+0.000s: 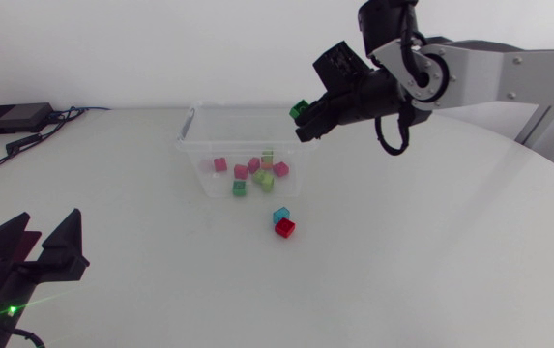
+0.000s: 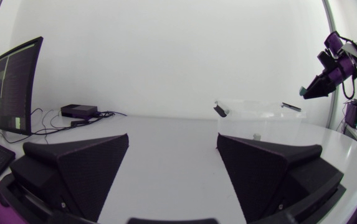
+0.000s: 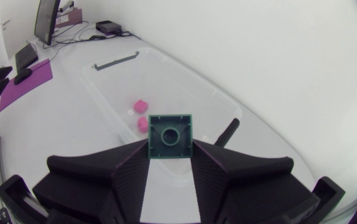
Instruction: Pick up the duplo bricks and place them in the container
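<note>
Clock set on the head view, 12 at the table's far edge.

- Right gripper [image 1: 306, 119]: fingers narrow and clamped on a dark green brick [image 1: 300, 109], one finger on each side. In the right wrist view the brick [image 3: 171, 135] sits between the fingertips with its hollow underside toward the camera. It is squarish, so there is no long axis to align.
- Directly under it is the clear container [image 1: 182, 143]. The held brick hangs above the container's 2 o'clock corner, close over the rim. I cannot tell whether it is fully inside the rim line. The open floor lies toward 8 o'clock from the gripper. The tub's long axis runs roughly 9 to 3, straight ahead of the fingers in the wrist view.
- Judgement: the drop depends on this offset. A short carry toward 8 o'clock before letting go would keep the brick off the rim.
- Inside the container are pink bricks [image 3: 141, 106] and several green ones, all lying loose on the floor.
- On the table just off the container's front wall, at its 5 o'clock, are a blue brick [image 1: 280, 215] and a red brick [image 1: 284, 228], which touch each other. Both are still to be collected.
- Farthest out is the left gripper [image 1: 40, 253], at 8 o'clock and well apart from everything. Its fingers are spread wide and hold nothing. The right arm is the nearer one to the loose pair.
</note>
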Available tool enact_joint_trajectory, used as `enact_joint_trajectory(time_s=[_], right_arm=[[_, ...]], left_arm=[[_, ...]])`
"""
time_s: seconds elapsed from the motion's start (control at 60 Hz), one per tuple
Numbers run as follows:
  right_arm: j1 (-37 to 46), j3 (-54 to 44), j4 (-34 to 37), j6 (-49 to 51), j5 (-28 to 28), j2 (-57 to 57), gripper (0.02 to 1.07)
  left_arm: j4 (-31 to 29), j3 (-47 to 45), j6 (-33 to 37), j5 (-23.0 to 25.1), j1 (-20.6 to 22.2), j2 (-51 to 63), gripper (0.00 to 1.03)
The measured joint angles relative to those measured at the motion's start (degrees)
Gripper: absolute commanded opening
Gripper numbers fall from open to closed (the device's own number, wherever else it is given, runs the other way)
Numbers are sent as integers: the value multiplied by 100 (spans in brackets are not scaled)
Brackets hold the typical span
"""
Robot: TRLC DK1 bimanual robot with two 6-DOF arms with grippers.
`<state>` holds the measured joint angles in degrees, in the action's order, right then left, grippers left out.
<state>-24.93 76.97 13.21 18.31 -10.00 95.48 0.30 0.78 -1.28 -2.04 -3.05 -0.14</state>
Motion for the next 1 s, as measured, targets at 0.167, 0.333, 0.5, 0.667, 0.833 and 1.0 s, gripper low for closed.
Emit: enact_joint_trajectory(time_s=[0.167,0.333,0.5,0.667,0.833,1.0], right_arm=[[-175,638,-413,-168,136,960,58],[-391,772,-483,-181,435,1342,98],[-385,293,-490,-181,431,568,98],[-391,-699,-470,-181,356,-922,98],[-529,-1878,-470,-181,245,-1652,98],[-693,-2741,-470,-184,236,-1386,98]], left_arm=[[-2,0,0,0,0,0,99],[-2,0,0,0,0,2,99],[-2,0,0,0,0,0,99],[0,0,0,0,0,2,99],[-2,0,0,0,0,2,99],[-2,0,0,0,0,2,99]])
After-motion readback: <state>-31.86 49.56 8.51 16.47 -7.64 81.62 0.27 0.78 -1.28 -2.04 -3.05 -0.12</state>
